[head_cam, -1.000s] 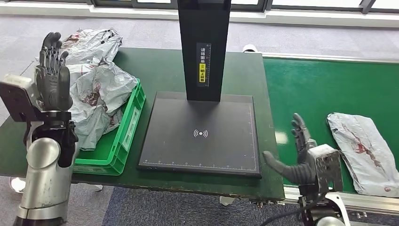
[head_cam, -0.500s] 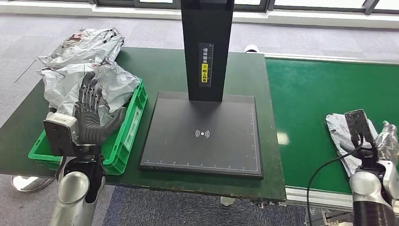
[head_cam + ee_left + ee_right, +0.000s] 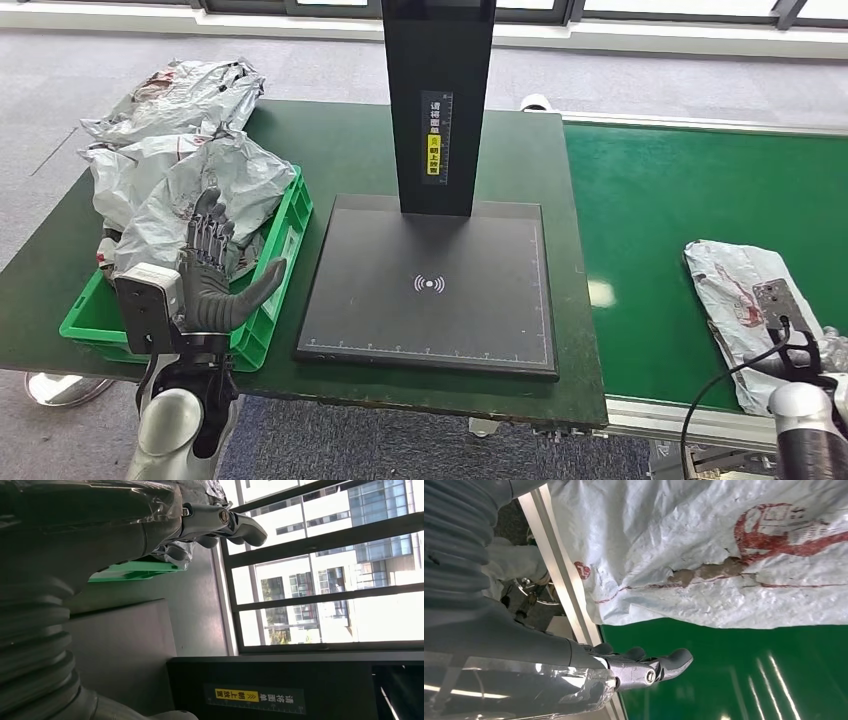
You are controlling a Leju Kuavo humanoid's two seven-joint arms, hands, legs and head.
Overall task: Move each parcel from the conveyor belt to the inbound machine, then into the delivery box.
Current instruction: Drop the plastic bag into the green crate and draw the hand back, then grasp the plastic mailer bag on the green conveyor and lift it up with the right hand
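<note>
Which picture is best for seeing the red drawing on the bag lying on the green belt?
The right wrist view: the parcel is close up, so its red print and torn spot are sharp. In the head view the parcel is small, partly behind the right hand. The left wrist view looks toward the windows instead.

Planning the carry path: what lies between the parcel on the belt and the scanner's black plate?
In the head view, just bare green belt and a strip of dark green table separate the parcel from the black plate; nothing stands there.
</note>
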